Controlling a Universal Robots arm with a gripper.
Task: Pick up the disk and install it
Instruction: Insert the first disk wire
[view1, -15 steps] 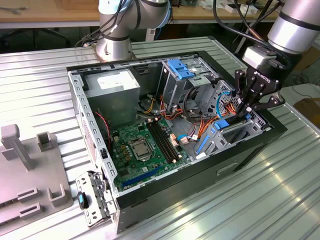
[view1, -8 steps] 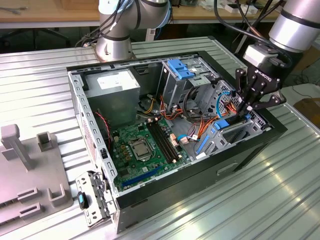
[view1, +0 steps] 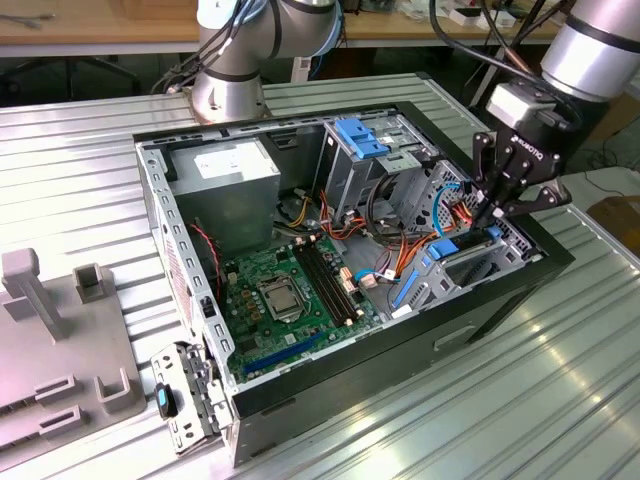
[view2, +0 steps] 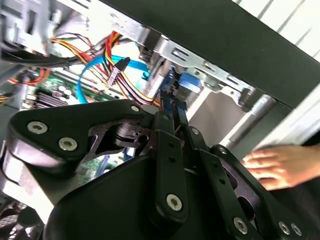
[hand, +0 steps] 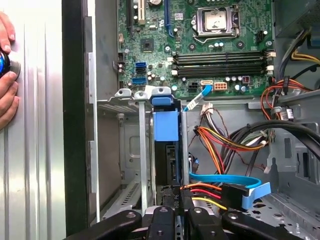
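Note:
The disk (hand: 166, 125), a dark drive in a bright blue carrier, stands on edge in a narrow metal bay at the front of the open computer case (view1: 480, 320). Its blue end tab points toward the motherboard. My gripper (hand: 175, 199) is shut at the disk's near end, its black fingers (hand: 161, 216) almost together. In the exterior view the gripper (view1: 493, 215) reaches down into the case at the exterior view's right, just above the blue carrier (view1: 455, 246). The second wrist view shows the gripper (view2: 170, 107) with the blue tab (view2: 187, 82) beyond its tips.
Bundles of coloured power wires (hand: 220, 145) and a thin blue cable (hand: 225, 179) hang right beside the bay. The tall drive cage with a blue bracket (view1: 362, 135) stands behind it. A person's hand (hand: 6, 75) rests on the ribbed table beside the case.

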